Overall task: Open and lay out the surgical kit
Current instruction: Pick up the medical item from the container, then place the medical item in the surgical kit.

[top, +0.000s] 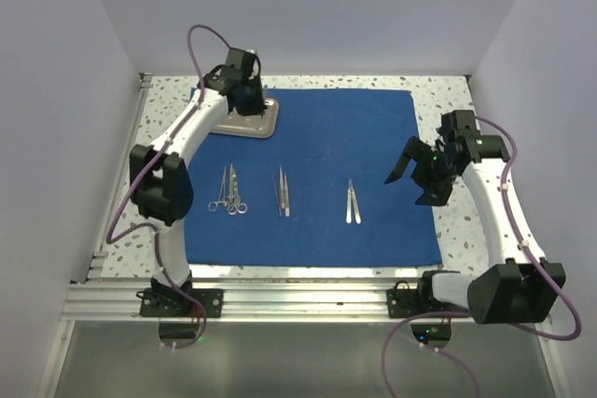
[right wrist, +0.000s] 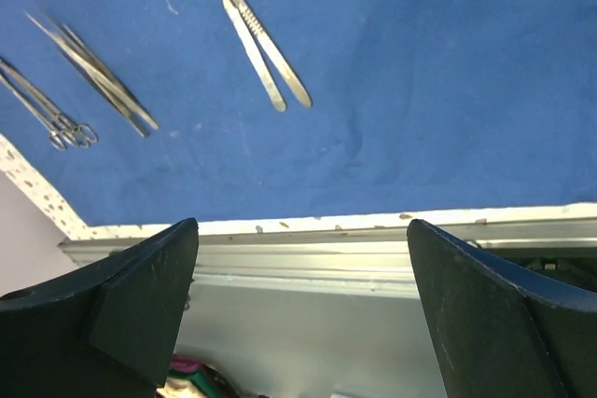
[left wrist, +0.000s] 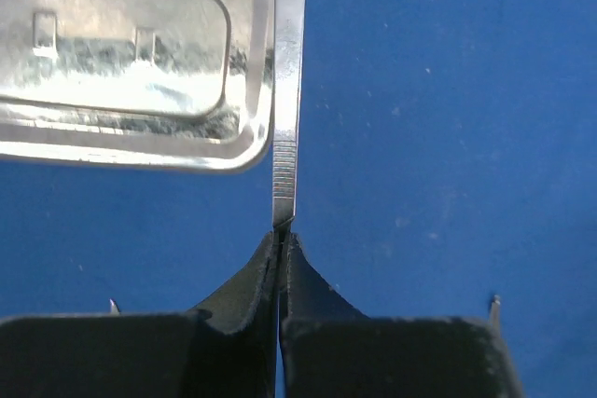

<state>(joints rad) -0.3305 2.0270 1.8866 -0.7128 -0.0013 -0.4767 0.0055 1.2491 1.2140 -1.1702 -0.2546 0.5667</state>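
Steel instrument (left wrist: 287, 81), pinched only by its tip in the clenched left gripper (left wrist: 280, 235), may swivel or clip the tray (left wrist: 140, 151) rim; right gripper (right wrist: 300, 230) splayed, empty.

No text, label, brand, number or sign can be read anywhere, whether on the steel tray (left wrist: 121, 53), the flat steel handle (left wrist: 287, 90) beside it, the blue cloth (left wrist: 448, 137) or the thin steel tools (top: 282, 191) lying on it.

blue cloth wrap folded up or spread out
Spread out: the blue cloth wrap lies flat over the table, with instruments lying on it.
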